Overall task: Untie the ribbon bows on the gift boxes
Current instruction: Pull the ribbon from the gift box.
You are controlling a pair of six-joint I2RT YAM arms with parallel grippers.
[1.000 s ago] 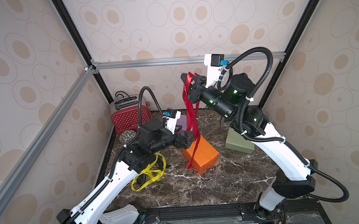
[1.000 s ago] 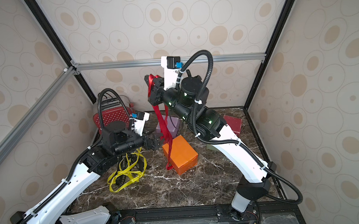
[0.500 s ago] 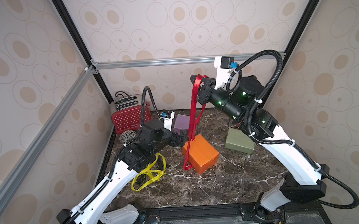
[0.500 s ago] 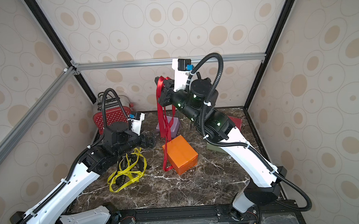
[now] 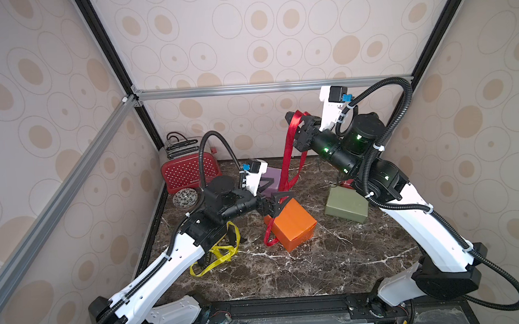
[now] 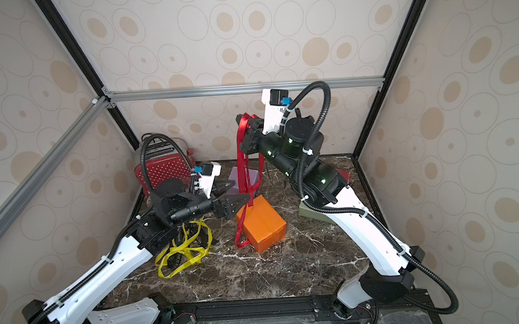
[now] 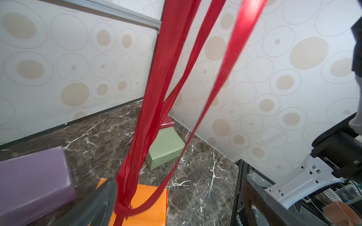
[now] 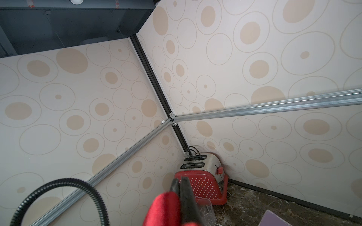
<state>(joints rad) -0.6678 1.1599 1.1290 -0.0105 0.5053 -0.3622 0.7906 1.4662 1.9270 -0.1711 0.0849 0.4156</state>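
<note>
My right gripper (image 5: pixel 296 122) is raised high over the table's back, shut on the red ribbon (image 5: pixel 287 158); the right wrist view shows its pads (image 8: pixel 181 187) pinching red satin (image 8: pixel 164 207). The strands hang down to the orange box (image 5: pixel 292 225) and cross at its top edge (image 7: pixel 121 207). A loop trails down the box's left side. My left gripper (image 5: pixel 277 203) is open at that edge, and the ribbon (image 7: pixel 152 97) rests against one finger (image 7: pixel 101 201). The olive box (image 5: pixel 346 205), dark red box (image 5: pixel 347 182) and lilac box (image 5: pixel 271 176) sit behind. Yellow ribbons (image 5: pixel 217 256) lie loose, with a black ribbon (image 6: pixel 178 234) among them.
A red white-dotted toaster (image 5: pixel 188 172) stands in the back left corner with a patterned glass dish (image 5: pixel 185 198) before it. A drinking glass (image 8: pixel 205 211) stands by the toaster. Wallpapered walls and aluminium rails close in three sides.
My right gripper has carried the red ribbon's upper end to the right. My left gripper drew back a little, then came forward again to the ribbon at the orange box.
</note>
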